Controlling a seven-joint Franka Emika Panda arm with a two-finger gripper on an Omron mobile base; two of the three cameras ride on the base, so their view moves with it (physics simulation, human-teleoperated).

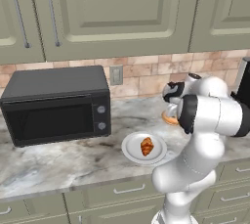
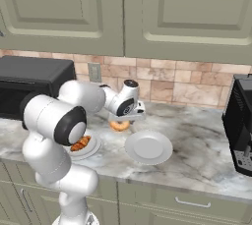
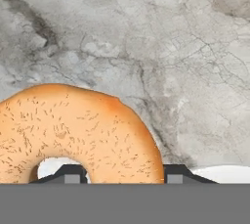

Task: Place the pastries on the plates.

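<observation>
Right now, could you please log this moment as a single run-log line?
croissant: on left plate | doughnut: between tool fingertips, grip unconfirmed | right plate: awaiting doughnut

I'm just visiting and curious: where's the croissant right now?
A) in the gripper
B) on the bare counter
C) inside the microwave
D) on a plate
D: the croissant lies on the plate next to the microwave, while the gripper is over at the doughnut.
</observation>
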